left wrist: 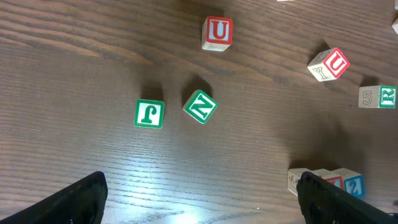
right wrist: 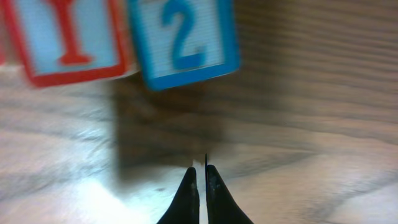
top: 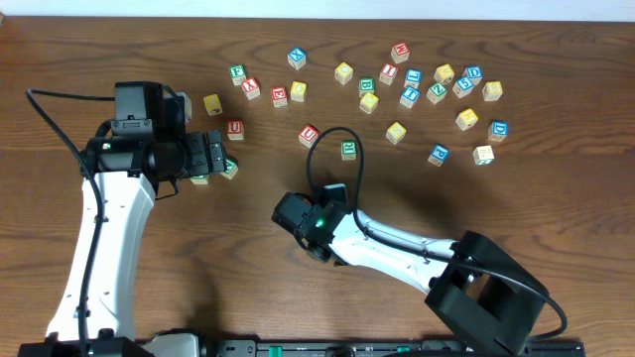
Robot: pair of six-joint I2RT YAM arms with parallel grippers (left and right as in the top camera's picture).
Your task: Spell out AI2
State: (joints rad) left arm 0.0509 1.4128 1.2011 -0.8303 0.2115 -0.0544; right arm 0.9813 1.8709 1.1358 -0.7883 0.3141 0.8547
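The red "I" cube [right wrist: 68, 37] and the blue "2" cube [right wrist: 183, 40] sit side by side on the wood, just beyond the tips of my right gripper [right wrist: 202, 169]. That gripper is shut on nothing. The "A" cannot be read in any view. In the left wrist view a short row of cubes lies at the lower right: a pale-sided one [left wrist: 297, 180], a red-edged one [left wrist: 329, 180] and a blue-edged one [left wrist: 356, 184], partly behind one finger [left wrist: 329, 202]. My left gripper [left wrist: 200, 186] is open over bare table. Overhead, my right gripper [top: 286, 211] covers that row, and my left gripper [top: 211, 151] hangs to its upper left.
Under my left arm lie a green "J" cube [left wrist: 149, 114] and a green "N" cube [left wrist: 199, 106]. Two red "U" cubes [left wrist: 217, 32] [left wrist: 329, 62] and a green "R" cube [left wrist: 380, 96] lie farther out. Several more cubes are scattered at the back right [top: 437, 84]. A black cable [top: 332, 134] loops up from my right wrist.
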